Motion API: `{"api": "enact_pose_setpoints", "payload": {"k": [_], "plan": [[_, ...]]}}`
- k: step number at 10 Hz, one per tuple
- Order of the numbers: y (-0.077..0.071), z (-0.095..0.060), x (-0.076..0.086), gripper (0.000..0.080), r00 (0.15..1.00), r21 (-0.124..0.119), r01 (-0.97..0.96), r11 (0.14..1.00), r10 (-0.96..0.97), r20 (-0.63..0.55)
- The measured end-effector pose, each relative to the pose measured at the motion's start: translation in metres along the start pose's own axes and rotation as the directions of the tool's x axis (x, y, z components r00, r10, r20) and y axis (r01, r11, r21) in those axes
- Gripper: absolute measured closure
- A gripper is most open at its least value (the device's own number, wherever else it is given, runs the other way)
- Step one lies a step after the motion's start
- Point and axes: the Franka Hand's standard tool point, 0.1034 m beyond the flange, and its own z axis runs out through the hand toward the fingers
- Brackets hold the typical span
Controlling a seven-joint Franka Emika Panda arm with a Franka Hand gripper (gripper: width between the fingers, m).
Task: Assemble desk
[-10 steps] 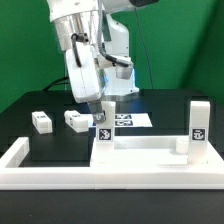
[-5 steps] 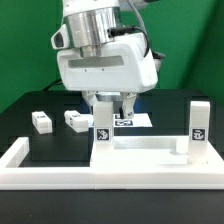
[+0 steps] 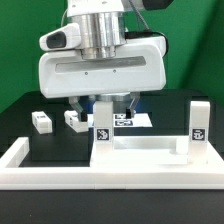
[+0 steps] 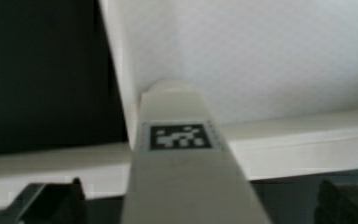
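Note:
The white tabletop panel [image 3: 146, 149] lies flat, with two white legs standing on it: one [image 3: 102, 132] at its near left corner and one [image 3: 198, 122] at the exterior view's right, each with a tag. My gripper [image 3: 105, 106] hangs over the left leg, open, with a finger on each side of its top and not touching it. In the wrist view the leg [image 4: 185, 140] runs up between my dark fingertips [image 4: 51, 203], with gaps on both sides, above the tabletop [image 4: 265, 70]. Two loose legs [image 3: 41, 121] [image 3: 76, 120] lie on the black table at the left.
The long low white barrier wall [image 3: 100, 176] runs along the front and turns back at the left [image 3: 18, 150]. The marker board [image 3: 128, 120] lies behind the standing leg, partly hidden by my gripper. A green backdrop closes off the rear.
The arm has swung towards the camera and come down, turning so that the wide gripper body faces the exterior view. The jaws now straddle the top of the left standing leg.

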Motion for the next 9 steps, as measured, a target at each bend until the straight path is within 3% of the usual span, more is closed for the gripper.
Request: {"api": "enact_pose_setpoints", "payload": {"k": [3, 4, 5, 6, 9], "plan": [[-0.0015, 0.0005, -0.0002, 0.0175, 0.997, 0.001, -0.077, 0.997, 0.077, 0.001], [-0.0022, 0.0008, -0.0003, 0.0353, 0.986, 0.002, -0.164, 0.986, 0.164, 0.001], [-0.0009, 0.0007, -0.0003, 0.0353, 0.976, 0.000, -0.218, 0.976, 0.218, 0.001], [0.0023, 0.0011, -0.0005, 0.0499, 0.958, -0.002, -0.286, 0.958, 0.286, 0.001], [0.0019, 0.0026, -0.0021, 0.0500, 0.841, 0.003, -0.541, 0.841, 0.541, -0.025]]}}
